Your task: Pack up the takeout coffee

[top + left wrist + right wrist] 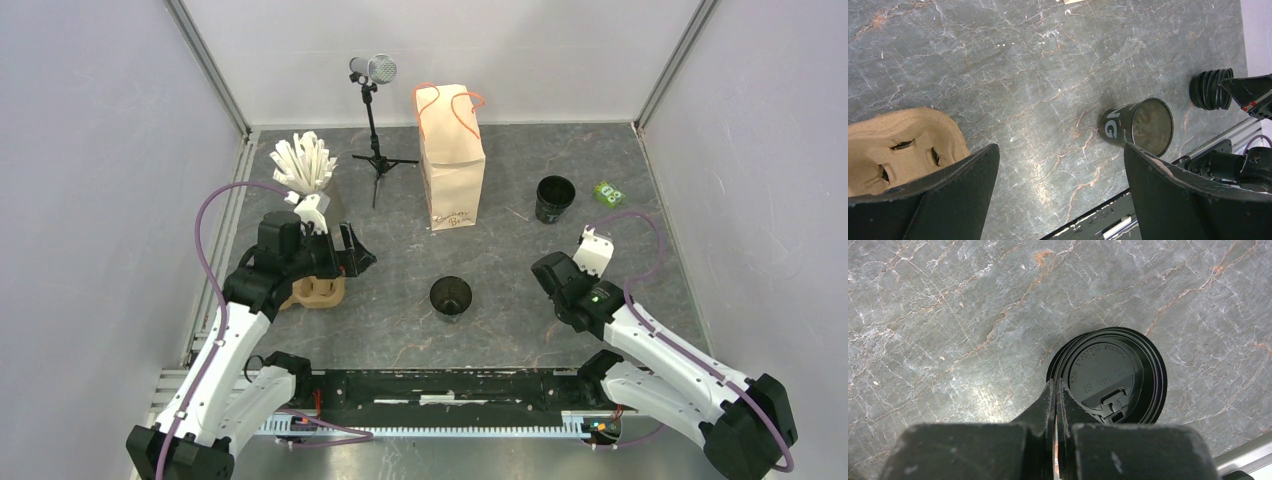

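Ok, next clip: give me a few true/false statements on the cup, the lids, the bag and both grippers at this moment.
1. The black cup already has a lid on. False: it stands open, and the stack of lids lies apart from it.
2. The left gripper is open. True.
3. The right gripper is wide open. False: its fingers are shut together.
4. The brown paper bag stands upright. True.
5. The cup is inside the bag. False: it stands on the table, nearer the arms than the bag.
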`<state>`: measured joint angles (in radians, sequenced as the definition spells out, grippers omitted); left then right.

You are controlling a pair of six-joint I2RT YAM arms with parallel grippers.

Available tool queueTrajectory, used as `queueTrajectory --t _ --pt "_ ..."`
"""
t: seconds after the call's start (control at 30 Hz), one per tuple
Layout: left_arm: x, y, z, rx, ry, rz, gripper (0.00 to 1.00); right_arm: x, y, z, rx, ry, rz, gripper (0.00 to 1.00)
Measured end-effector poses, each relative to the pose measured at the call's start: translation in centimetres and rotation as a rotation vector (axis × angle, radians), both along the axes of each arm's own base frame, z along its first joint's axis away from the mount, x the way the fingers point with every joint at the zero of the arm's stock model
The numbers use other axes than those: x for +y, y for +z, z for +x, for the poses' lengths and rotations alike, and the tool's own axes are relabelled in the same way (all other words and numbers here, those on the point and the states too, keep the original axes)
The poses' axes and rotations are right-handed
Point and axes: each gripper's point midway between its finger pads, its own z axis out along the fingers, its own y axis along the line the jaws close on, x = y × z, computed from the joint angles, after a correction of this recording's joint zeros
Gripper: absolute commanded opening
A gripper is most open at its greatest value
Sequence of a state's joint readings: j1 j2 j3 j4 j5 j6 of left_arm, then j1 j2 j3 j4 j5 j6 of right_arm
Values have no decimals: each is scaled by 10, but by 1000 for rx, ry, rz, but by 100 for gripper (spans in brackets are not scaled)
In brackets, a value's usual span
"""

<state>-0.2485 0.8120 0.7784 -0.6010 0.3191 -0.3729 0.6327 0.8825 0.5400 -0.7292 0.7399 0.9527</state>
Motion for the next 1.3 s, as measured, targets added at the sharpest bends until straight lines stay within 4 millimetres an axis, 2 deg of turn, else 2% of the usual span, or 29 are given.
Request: queueTrajectory --t 0.07,0.13,0.17,0.2,0.23,0.33,0.37,0.43,0.47,0.5,0.53,0.97,1.0,1.07,1.1,1.17,1.3 --pt "0 0 0 0 0 0 100 1 1 1 -5 5 0 2" --pt "0 0 0 1 0 0 100 1 1 2 -5 11 -3 8" --pt "0 0 0 1 0 0 100 1 1 2 -6 12 -2 8" --pt "0 0 0 2 0 1 100 2 2 2 -7 14 -2 1" --pt "0 0 0 3 0 1 100 2 2 2 -6 17 -3 0" --pt "0 0 0 3 0 1 100 2 1 2 -3 24 -4 0" --pt "0 0 0 3 0 1 100 2 1 2 -3 25 -5 1" --pt "0 0 0 3 0 1 100 3 0 3 -6 32 -4 18" --pt "0 0 0 3 0 1 100 4 0 3 -7 34 -3 18" --pt "0 0 0 3 0 1 100 4 -1 3 -3 39 -6 6" --pt "0 -1 0 3 0 1 100 4 -1 3 0 44 -8 0" --pt "0 -1 0 5 0 1 100 4 2 6 -12 69 -25 0" --pt "0 -1 0 5 0 1 100 4 2 6 -13 70 -28 2" --pt "0 -1 0 5 0 1 100 3 2 6 -13 70 -34 15" --pt "0 -1 0 5 0 1 100 3 3 6 -13 70 -34 16" --pt "0 -1 0 5 0 1 100 2 3 6 -12 73 -41 0" --pt "0 -1 0 5 0 1 100 2 4 7 -16 77 -42 0"
